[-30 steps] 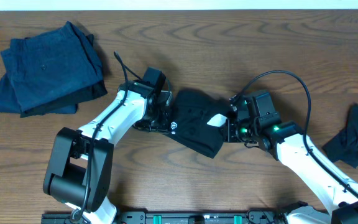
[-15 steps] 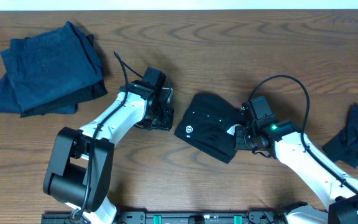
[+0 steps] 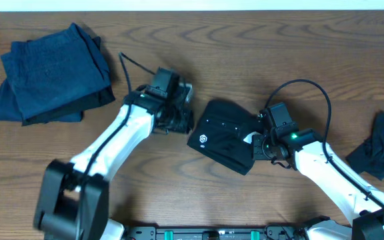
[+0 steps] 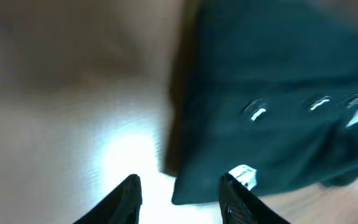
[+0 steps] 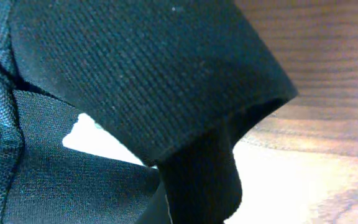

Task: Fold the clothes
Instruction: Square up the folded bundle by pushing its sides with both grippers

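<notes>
The black garment (image 3: 227,144) lies folded in a compact bundle at the table's middle, its small white round logo (image 3: 203,139) facing up. My right gripper (image 3: 261,144) is shut on its right edge beside the white label (image 5: 95,142), and black fabric (image 5: 135,68) fills the right wrist view. My left gripper (image 3: 183,121) hovers just left of the bundle, apart from it. Its fingers (image 4: 126,198) stand open over bare wood, with the garment's corner (image 4: 272,93) ahead on the right. A folded dark blue stack (image 3: 49,72) rests at the far left.
A crumpled dark blue garment (image 3: 383,155) lies at the right edge of the wooden table (image 3: 245,53). The right arm's black cable (image 3: 305,87) loops above its wrist.
My right gripper pulled the black bundle to the right, off my left gripper, which let go. The left arm then shifted slightly up and toward the bundle.
</notes>
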`<control>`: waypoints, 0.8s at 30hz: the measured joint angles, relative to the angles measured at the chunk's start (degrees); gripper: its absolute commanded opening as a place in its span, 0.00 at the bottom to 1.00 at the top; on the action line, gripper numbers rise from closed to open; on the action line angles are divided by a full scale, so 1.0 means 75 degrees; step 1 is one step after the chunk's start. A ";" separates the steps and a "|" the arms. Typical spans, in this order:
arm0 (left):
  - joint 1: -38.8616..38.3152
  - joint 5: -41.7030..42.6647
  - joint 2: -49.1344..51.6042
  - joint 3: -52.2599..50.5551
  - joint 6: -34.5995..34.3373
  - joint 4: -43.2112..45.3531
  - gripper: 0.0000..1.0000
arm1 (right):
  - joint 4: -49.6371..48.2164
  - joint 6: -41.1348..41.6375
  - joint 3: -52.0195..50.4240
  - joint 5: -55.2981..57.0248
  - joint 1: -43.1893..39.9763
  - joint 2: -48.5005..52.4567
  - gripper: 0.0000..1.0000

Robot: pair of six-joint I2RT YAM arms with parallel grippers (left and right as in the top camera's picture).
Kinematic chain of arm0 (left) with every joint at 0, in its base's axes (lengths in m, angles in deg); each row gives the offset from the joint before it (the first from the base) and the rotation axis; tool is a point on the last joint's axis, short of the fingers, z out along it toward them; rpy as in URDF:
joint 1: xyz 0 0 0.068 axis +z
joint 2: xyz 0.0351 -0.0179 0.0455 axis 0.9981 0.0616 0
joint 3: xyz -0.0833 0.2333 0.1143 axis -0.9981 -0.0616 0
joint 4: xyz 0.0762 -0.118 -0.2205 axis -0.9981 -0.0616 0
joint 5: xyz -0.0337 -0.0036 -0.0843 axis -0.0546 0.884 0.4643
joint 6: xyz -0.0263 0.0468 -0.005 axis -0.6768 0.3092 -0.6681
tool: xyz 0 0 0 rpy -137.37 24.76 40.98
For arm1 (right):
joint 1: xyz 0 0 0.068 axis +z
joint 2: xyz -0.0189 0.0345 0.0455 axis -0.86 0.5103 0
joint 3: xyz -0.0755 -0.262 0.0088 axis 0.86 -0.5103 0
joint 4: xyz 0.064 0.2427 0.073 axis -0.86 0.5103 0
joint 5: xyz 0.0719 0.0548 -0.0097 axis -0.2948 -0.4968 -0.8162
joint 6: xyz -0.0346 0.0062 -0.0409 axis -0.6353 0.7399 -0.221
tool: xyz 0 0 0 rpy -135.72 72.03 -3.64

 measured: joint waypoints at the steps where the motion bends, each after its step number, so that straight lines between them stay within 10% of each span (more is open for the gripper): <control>1: 0.0000 0.0000 -0.0128 0.0000 0.0000 0.0245 0.42 | -0.0061 -0.0052 0.0006 0.0146 -0.0108 0.0003 0.01; 10: -0.0058 -0.0026 -0.0268 -0.0003 0.0000 0.1064 0.42 | -0.1751 -0.1008 0.0227 0.0708 -0.0933 0.0026 0.30; 24: -0.0778 -0.0431 0.0047 -0.0003 0.0003 0.1842 0.42 | 0.0347 -0.1093 0.0259 0.0277 -0.0921 -0.0044 0.45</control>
